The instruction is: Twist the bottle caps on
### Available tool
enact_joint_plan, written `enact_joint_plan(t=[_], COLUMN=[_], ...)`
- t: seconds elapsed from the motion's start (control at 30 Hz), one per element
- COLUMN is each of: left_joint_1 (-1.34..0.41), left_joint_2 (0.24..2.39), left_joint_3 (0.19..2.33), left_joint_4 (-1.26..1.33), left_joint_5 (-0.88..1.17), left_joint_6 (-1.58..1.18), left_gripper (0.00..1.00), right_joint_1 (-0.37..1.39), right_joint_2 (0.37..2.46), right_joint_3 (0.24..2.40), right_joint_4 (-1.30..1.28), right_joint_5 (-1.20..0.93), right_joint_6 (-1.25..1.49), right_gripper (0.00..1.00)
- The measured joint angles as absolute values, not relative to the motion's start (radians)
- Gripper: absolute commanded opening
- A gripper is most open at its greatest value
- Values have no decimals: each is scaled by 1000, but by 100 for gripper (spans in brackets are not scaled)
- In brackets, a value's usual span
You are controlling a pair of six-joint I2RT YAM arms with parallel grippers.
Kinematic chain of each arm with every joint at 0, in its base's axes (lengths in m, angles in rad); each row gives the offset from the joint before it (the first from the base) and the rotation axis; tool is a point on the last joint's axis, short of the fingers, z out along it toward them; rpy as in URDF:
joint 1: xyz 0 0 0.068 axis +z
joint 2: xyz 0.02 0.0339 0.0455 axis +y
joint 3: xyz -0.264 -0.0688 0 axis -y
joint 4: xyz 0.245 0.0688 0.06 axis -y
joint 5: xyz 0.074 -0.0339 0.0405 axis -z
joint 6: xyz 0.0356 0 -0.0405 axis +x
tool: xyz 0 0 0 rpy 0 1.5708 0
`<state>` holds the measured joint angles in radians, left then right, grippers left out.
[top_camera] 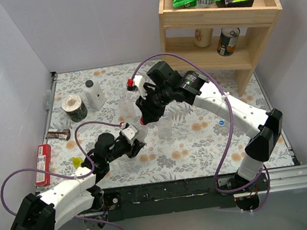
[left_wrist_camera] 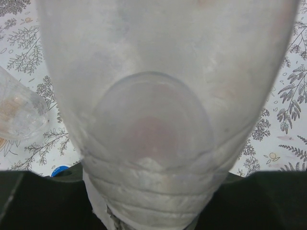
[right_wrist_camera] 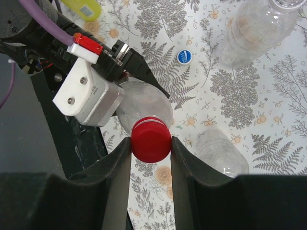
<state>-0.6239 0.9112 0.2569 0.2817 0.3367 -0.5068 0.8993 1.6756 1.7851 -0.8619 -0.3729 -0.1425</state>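
My right gripper (right_wrist_camera: pixel 150 143) is shut on the red cap (right_wrist_camera: pixel 151 139), which sits on the neck of a clear bottle (right_wrist_camera: pixel 144 103). My left gripper (right_wrist_camera: pixel 91 91) is shut on that bottle's body and holds it tilted above the table; the bottle fills the left wrist view (left_wrist_camera: pixel 153 96). In the top view the right gripper (top_camera: pixel 144 116) hangs just above the left gripper (top_camera: pixel 136 146). Two more clear bottles (top_camera: pixel 127 108) (top_camera: pixel 165 127) stand uncapped close by. One blue cap (top_camera: pixel 222 123) lies on the cloth to the right, and it is out of the right wrist view (right_wrist_camera: pixel 184 56). Another blue cap (left_wrist_camera: pixel 60 170) peeks out beside the held bottle.
A white bottle with a black cap (top_camera: pixel 94 94) and a round jar (top_camera: pixel 75 108) stand at the back left. A red packet (top_camera: pixel 43 162), a brown bar (top_camera: pixel 59 134) and a small yellow bottle (top_camera: pixel 76 161) lie along the left edge. A wooden shelf (top_camera: pixel 220 22) stands at the back right.
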Motion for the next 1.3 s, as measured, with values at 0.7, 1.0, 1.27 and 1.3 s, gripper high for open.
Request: enact_joint_plan(t=[0.7,1.0,1.27,1.3], left_joint_1=[-630,-631,-632,-632], left_joint_2=[905,787,788,789], left_joint_3=[279,189,189,189], left_joint_4=[234,277,279,280], left_joint_5=[302,362,368,367], left_joint_6=[-665,-549,-505,-503], left_gripper=[0,0,0,0], right_joint_1=[945,934,923,923], right_joint_2=[1747,1700,1695,1695], right_joint_3=[1899,1852,1835,1835], right_joint_4=[-874,-911,-919,-919], right_joint_5=[-172,-363,-427,-429], right_joint_6=[-116,-209,-241,-242], right_gripper=[24,23,24,25])
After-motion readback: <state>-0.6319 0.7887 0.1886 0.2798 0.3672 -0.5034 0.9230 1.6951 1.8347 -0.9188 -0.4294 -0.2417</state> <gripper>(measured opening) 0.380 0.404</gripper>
